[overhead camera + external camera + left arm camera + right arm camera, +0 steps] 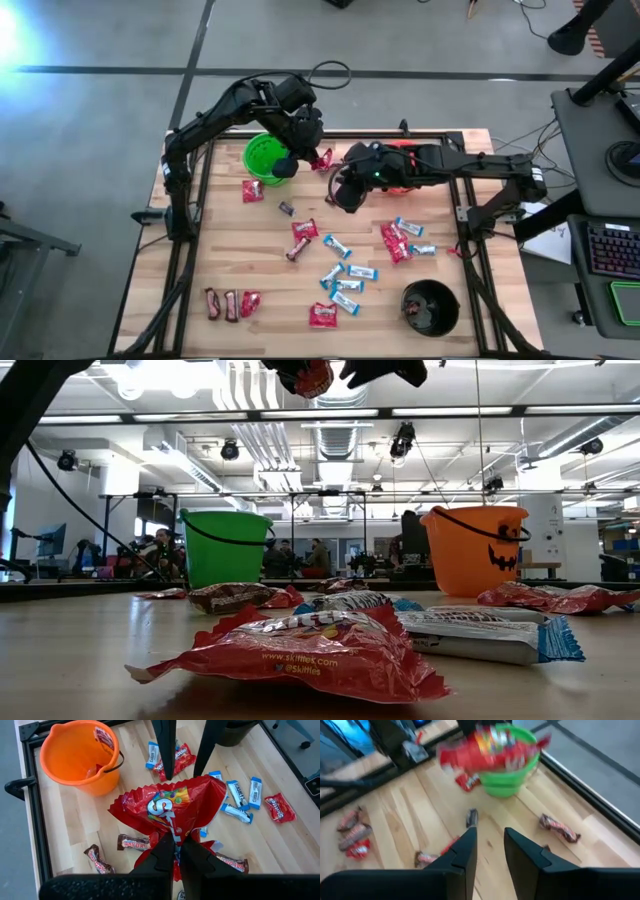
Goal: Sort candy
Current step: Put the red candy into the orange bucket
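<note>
A red candy packet (170, 805) hangs in the air over the table's far middle, with my left gripper (177, 851) shut on it; the high view shows both (322, 157) beside the green bucket (264, 158). My right gripper (490, 845) is open. Its two fingers (166, 750) stand just past the packet's far edge, and I see no touch. More candy lies flat on the wood: red packets (397, 243), blue-and-white bars (345, 280) and brown bars (220, 303). My left gripper pinches the red packet by one crimped end (174, 837) between its two fingers, which slant down toward the table. The rest of the packet fans out beyond the fingertips, printed face up, lifted clear of the table.
The orange bucket (80, 755) stands at the far right under my right arm, with a packet inside. A black bucket (430, 308) sits at the near right corner. Loose candy covers the middle and near parts of the table (270, 280).
</note>
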You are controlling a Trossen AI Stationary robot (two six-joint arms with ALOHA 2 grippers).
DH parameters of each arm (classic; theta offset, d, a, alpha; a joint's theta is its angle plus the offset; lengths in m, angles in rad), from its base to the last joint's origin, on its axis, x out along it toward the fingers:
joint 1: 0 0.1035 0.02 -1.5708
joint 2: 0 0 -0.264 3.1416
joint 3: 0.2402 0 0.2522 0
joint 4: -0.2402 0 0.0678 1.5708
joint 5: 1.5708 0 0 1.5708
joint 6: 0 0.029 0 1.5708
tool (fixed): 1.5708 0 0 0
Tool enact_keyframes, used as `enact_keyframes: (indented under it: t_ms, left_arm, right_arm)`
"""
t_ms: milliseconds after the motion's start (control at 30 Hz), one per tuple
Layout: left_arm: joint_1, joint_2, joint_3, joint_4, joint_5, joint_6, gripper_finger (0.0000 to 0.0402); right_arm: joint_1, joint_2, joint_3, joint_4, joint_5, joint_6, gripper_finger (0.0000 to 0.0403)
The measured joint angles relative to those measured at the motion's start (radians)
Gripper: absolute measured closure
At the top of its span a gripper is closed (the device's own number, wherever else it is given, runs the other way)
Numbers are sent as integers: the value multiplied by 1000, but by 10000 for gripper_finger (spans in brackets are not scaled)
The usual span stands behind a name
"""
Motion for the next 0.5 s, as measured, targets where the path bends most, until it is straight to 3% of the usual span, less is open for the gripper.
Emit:
enact_keyframes:
  t_ms: [500]
  left_arm:
    - [-4, 0, 0, 9, -6, 0, 402]
  right_arm:
    - [0, 0, 116, -94, -12, 13, 220]
